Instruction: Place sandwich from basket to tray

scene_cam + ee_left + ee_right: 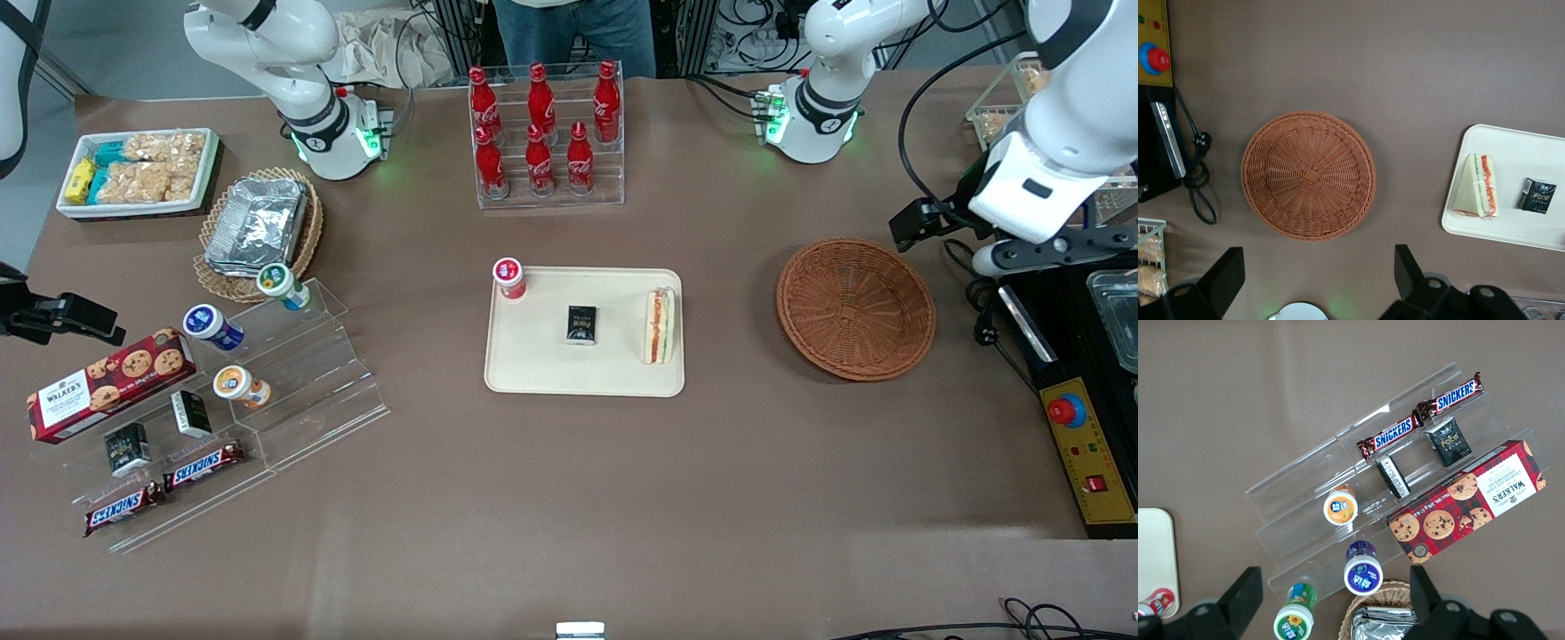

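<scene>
On the tray (533, 356), sandwich (659, 325) lies lengthwise toward camera; claw (1318, 277) gapes empty above basket (1309, 175)

The matte brown desk (569, 498) carries a cream-coloured rectangular plastic tray (533, 364). On it lies a triangular wedge sandwich of pale white bread (659, 324), its edge striped orange-red and green, beside a small black box with pale lettering (581, 324) and a red-and-white capped cup (509, 277). The round woven wicker basket (855, 308) is reddish-brown with a ringed weave. Above the working arm's end of the desk, the black gripper (1318, 280) hangs spread wide on a white arm.
</scene>
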Robot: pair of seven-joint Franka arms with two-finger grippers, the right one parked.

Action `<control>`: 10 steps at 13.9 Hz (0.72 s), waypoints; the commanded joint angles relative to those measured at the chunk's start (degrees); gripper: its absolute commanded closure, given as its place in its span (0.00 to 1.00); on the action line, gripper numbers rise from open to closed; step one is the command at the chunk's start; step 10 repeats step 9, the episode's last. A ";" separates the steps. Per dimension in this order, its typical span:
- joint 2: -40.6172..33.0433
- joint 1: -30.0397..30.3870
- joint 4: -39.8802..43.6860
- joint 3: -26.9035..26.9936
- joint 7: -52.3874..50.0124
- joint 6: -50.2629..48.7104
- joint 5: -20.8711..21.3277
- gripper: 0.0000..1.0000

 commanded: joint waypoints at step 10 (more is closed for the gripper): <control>6.40 -14.88 9.83 19.71 5.19 -1.38 -0.33 0.00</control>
